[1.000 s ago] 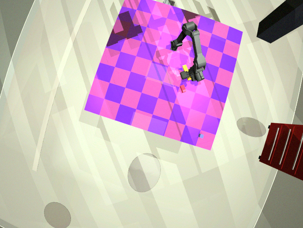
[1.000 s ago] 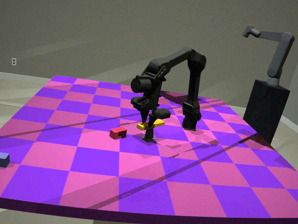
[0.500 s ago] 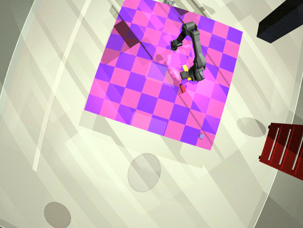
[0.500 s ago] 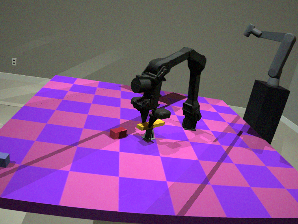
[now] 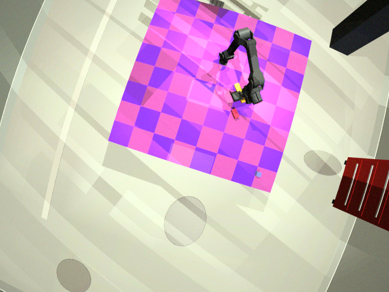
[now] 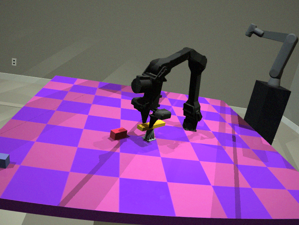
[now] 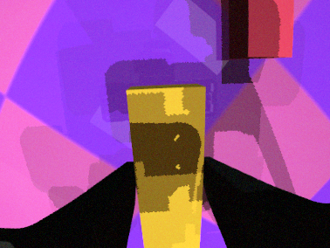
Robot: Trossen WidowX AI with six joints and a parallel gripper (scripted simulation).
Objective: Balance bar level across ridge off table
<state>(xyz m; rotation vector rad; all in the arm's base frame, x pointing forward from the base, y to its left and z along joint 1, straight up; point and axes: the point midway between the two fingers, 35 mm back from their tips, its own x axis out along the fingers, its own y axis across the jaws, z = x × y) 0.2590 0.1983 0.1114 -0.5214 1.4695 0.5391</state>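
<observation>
The yellow bar (image 5: 237,87) (image 6: 159,124) (image 7: 170,102) lies across the top of the small grey ridge (image 6: 149,136), clear of the table, and looks about level in the exterior view. My gripper (image 5: 242,96) (image 6: 147,125) (image 7: 168,167) is over the ridge with one finger on each side of the bar. The fingers stand slightly open, with a very thin gap to the bar's sides in the wrist view. The contact between bar and ridge is partly hidden by a finger; the ridge is hidden in the wrist view.
A red block (image 5: 235,113) (image 6: 118,133) (image 7: 271,26) lies on the checkered table (image 5: 166,122) (image 6: 142,193) close to the ridge, beyond the bar's end. A small blue block (image 5: 258,174) (image 6: 3,160) lies far off near a table corner.
</observation>
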